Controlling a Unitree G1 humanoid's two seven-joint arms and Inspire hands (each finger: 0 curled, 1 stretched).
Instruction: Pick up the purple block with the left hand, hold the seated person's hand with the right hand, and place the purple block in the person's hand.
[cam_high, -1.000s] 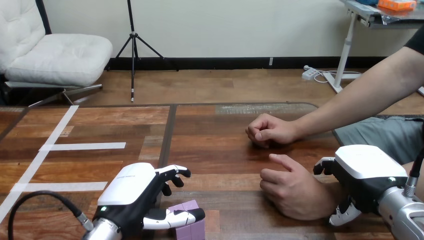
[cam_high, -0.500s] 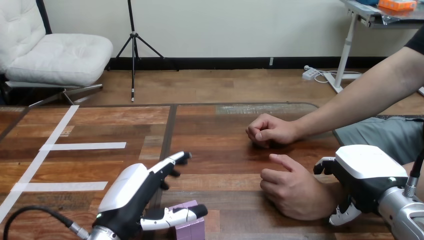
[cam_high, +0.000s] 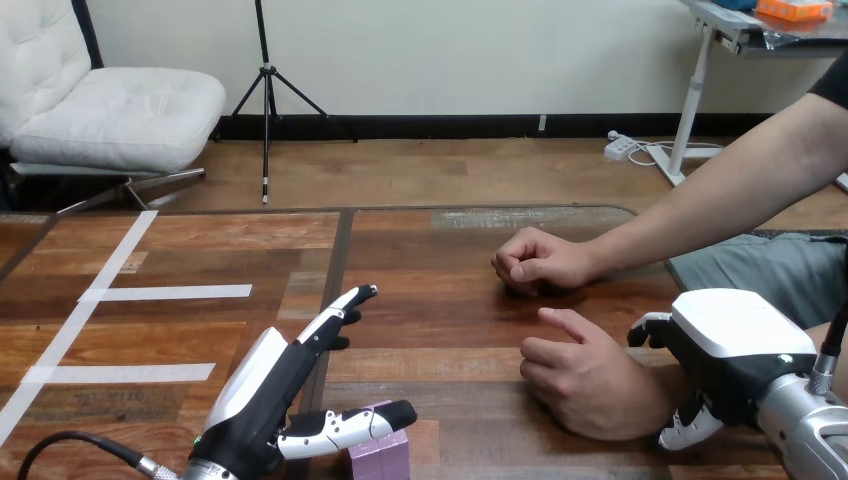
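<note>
Head view: a dark wooden plank table carries white tape strips on its left part. From the right edge, the person's far hand rests on the wood as a loose fist. The person's nearer hand lies knuckles up just in front of it. The robot's right hand clasps that nearer hand's wrist, fingers curled over it and thumb hooked beneath. The left hand hovers at bottom centre with straight fingers pointing forward, gripping nothing. Its thumb stretches across the small purple block at the table's near edge, possibly touching its top.
</note>
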